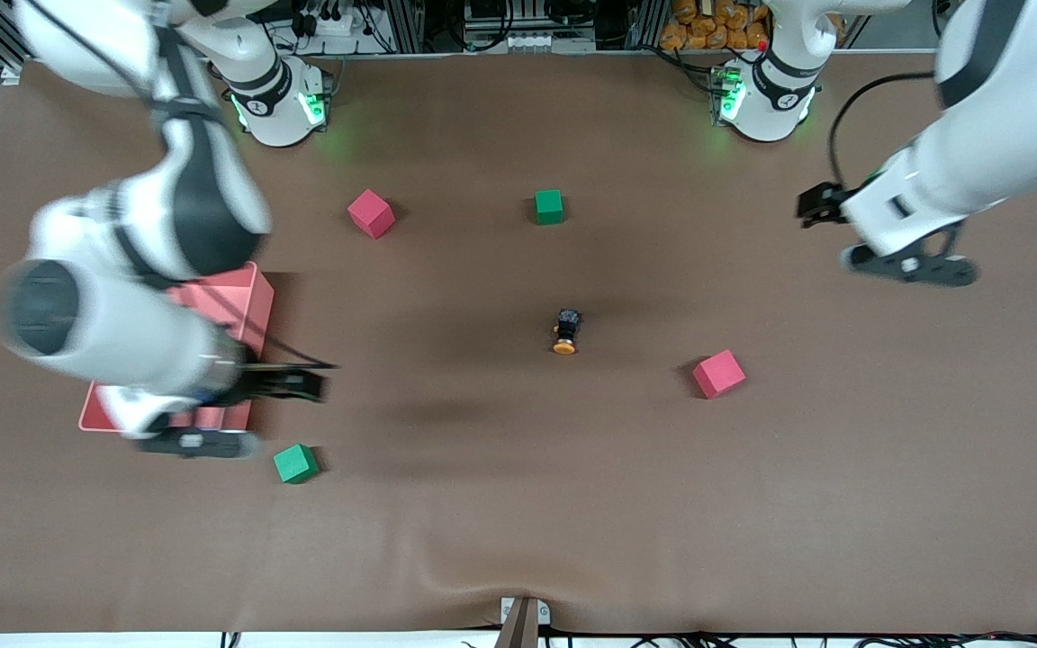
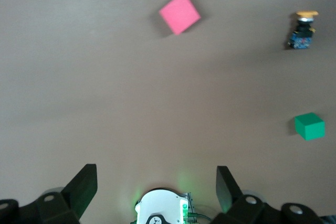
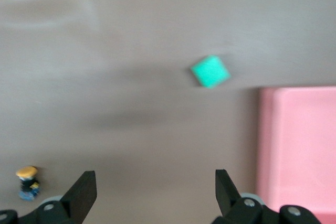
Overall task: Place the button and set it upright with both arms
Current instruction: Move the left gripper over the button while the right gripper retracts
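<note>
With the button lying alone mid-bench, well apart from both empty, open claws, left and right, 1 must approach it.

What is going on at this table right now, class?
Nothing is being held. The button lies on its side mid-table, its orange cap pointing toward the front camera, with pink and green cubes scattered around it. The right gripper is open, over the table by the pink tray at the right arm's end. The left gripper is also open, up over the left arm's end of the table. Neither touches the button, so it is not yet upright.
</note>
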